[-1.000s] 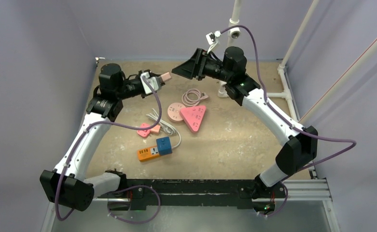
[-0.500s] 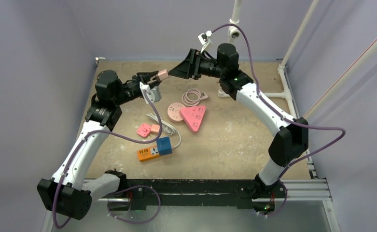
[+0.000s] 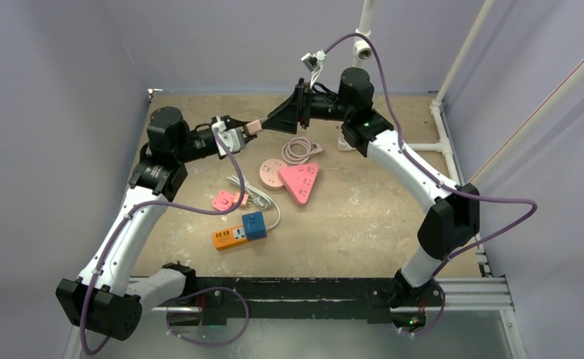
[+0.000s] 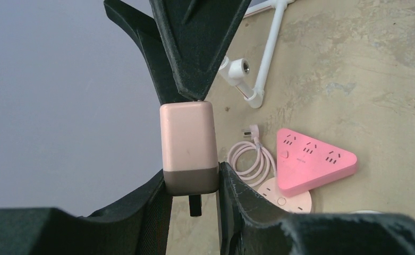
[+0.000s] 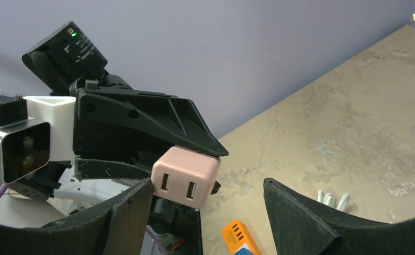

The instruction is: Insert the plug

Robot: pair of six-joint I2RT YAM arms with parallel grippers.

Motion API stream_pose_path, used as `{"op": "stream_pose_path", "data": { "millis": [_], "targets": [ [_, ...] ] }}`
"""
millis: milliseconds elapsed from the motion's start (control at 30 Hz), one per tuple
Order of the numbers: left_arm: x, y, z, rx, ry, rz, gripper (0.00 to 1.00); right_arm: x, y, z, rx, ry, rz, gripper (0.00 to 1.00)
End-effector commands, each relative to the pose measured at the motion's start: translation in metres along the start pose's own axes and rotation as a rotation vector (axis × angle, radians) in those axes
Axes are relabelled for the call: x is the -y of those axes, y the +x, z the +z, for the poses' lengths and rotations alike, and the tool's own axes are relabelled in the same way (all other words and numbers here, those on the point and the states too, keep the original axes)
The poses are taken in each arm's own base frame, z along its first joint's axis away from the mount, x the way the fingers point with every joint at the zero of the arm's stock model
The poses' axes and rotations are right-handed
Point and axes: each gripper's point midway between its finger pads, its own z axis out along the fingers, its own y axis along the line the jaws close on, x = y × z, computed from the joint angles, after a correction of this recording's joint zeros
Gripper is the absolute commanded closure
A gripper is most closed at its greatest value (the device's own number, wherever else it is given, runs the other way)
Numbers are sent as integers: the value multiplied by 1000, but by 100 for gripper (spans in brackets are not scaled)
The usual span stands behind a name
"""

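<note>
Above the far bench, the left fingers clamped a pink block-shaped plug while the right fingers stood wide about its end, so insertion was not yet done.

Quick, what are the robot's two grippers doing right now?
Left gripper: closed, holding the pink charger.
Right gripper: open, gripping nothing.

Pale pink charger, dusky brown band at its base. Bright pink triangle strip. Orange power bar, blue cube. Mottled tan tabletop.
</note>
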Motion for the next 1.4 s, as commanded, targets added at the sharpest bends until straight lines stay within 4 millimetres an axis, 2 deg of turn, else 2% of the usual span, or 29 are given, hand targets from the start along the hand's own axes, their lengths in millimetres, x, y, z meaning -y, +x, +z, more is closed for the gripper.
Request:
{"op": "stream_pose_path", "data": {
  "millis": [0, 167, 300, 500, 633, 733, 1000, 1100, 1300, 1367],
  "targets": [
    [3, -10, -2, 15, 19, 15, 100, -31, -9, -4, -18, -77, -108, 21],
    [3, 12, -4, -55, -3, 54, 100, -30, -26, -5, 35, -2, -114, 21],
    [-3, 13, -3, -61, -27, 65, 100, -22, -31, 0, 59, 69, -85, 20],
    [-10, 10, -1, -51, -50, 66, 100, -21, -24, 18, 46, 96, -55, 21],
    [-11, 9, -2, -52, -59, 88, 100, -14, -14, 25, 18, 115, -25, 25],
    [-15, 9, -4, -57, -84, 103, 100, -12, -9, 27, 8, 123, -6, 30],
    [-17, 11, -6, -63, -98, 155, 100, 13, -6, 23, 16, 270, 41, 31],
    [-16, 10, -7, -61, -98, 174, 100, 11, -8, 21, 24, 270, 38, 29],
    [-16, 11, -7, -58, -102, 189, 100, 1, -21, 24, 57, 239, 37, 43],
    [-17, 11, -6, -55, -108, 191, 100, -2, -18, 25, 42, 216, 28, 47]
  ]
}}
